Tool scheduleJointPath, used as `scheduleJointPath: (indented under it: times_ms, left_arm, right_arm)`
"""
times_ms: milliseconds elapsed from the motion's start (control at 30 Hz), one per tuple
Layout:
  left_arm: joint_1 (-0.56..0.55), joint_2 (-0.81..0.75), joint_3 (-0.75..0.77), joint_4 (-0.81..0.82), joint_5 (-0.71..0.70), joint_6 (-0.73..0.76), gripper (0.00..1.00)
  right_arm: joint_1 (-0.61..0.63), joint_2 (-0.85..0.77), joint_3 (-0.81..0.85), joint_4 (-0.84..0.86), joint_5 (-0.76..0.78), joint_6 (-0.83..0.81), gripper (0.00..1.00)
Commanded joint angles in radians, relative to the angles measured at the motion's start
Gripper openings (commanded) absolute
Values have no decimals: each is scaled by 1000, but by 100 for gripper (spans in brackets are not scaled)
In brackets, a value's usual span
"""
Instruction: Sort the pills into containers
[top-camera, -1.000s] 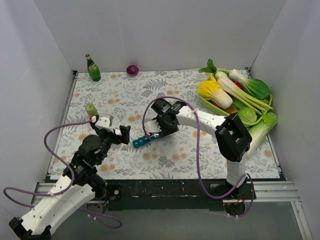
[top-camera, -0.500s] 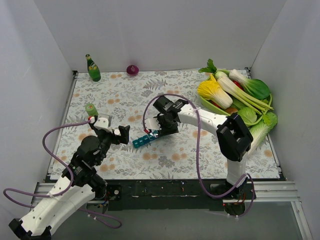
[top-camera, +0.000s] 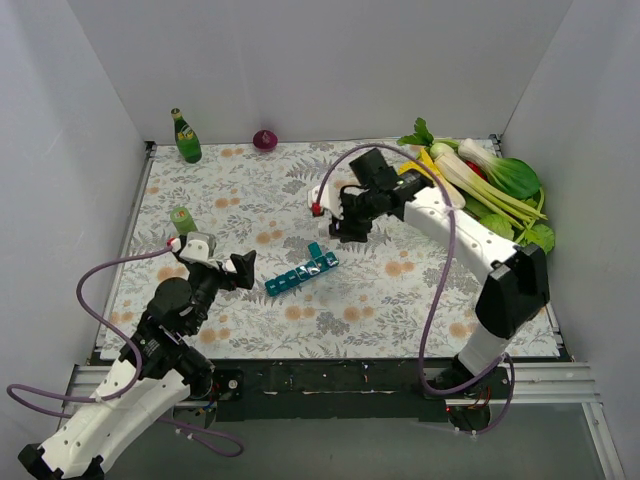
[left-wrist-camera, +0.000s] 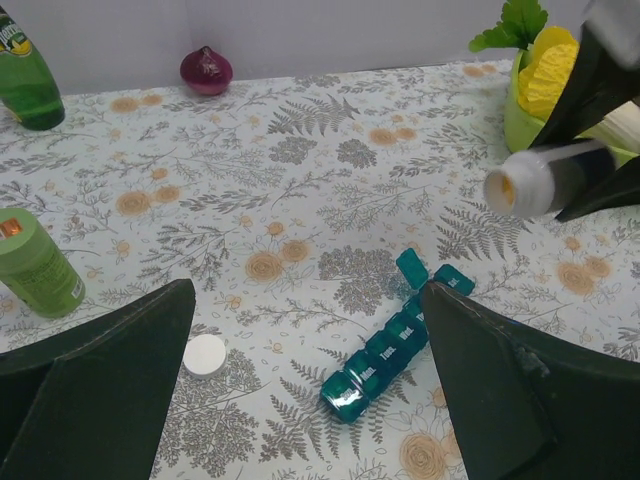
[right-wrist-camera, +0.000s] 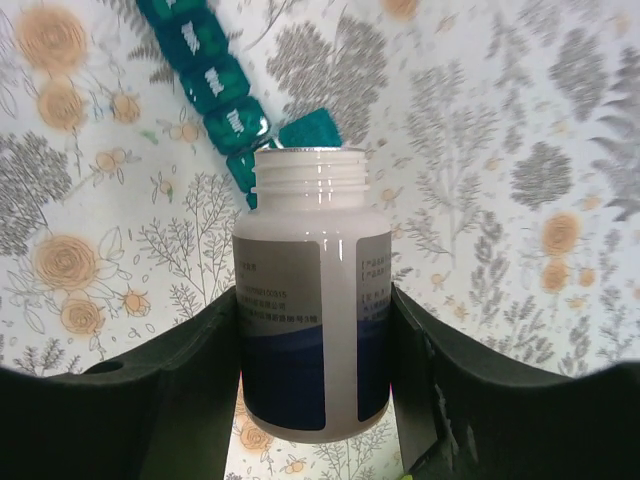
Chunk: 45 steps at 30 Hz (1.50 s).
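The right gripper (right-wrist-camera: 312, 310) is pinched on a white plastic pill bottle with a blue-and-grey label (right-wrist-camera: 312, 350), one finger pressed to each side of it. The bottle has no cap, and its mouth points toward the strip in the wrist view.

A second ago this gripper (top-camera: 345, 208) sat low, right over the far end of the long teal-blue plastic pill-organiser strip (top-camera: 300, 273). Now it is raised and drawn back toward the far right, and the bottle (top-camera: 330, 192) hangs well apart from the strip. The strip lies on the floral tablecloth (top-camera: 400, 300) about where it was. Most of its compartments (left-wrist-camera: 385, 355) are shut, and two lids at the far end stand flipped open (left-wrist-camera: 411, 265).

I read this as the end of a pour, or a break in one. Whether any pills are in the compartments I cannot tell, as the pockets are too small to see into.

The left gripper (left-wrist-camera: 310, 400) is spread wide and holds nothing. It hovers near the strip's near end, much as before. A small white round cap (left-wrist-camera: 205, 354) lies beside it, near a small green can (left-wrist-camera: 35, 265).
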Motion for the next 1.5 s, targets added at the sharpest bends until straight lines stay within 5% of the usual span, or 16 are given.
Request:
scheduleJointPath:
  times_ms: [0,133,233,267,333,433,533,800,933,967,1067,1467]
  left_arm:
    - [7,-39,-14,-5,-34,-14,98]
    - [6,-50,-14,-11,-41,-21,98]
    - [6,-38,-17,-5,-43,-15,98]
    - [6,-33,-17,-5,-43,-14,98]
    - [7,-16,-17,-5,-34,-12,98]
    - [6,2,-18,-2,-32,-11,98]
    - [7,10,-17,-1,-27,-9,98]
    - [6,-4,-23,5,-15,-6,98]
    - [6,-1,-20,7,-4,-5,98]
    - [6,-2,-20,5,-4,-5,98]
    - [7,-15,-21,9,0,-6,98]
    - [6,-7,-23,16,34,0,98]
  right_arm:
    - [-118,-172,82,49,-325,109,1]
    - [-290,-388,-17,300,-600,311,1]
    - [-460,-568,-169,838,-767,758,1]
    - [-556,-609,-285,1274,-777,1127,1]
    - [-669,-678,-367,1623,-720,1442,1]
    - [-870,-689,-378,1888,-601,1915,1]
    - [-904,-700,-416,1996,-619,2082,1]
    - [-818,-657,-522,2113,-829,1972,1]
    - [-694,-675,-560,1596,-949,1416,1]
    - [-609,-683,-550,1207,-933,1046,1]
    - [-481,-668,-539,828,-886,603,1]
    - [-316,-474,-626,479,-769,-52,1]
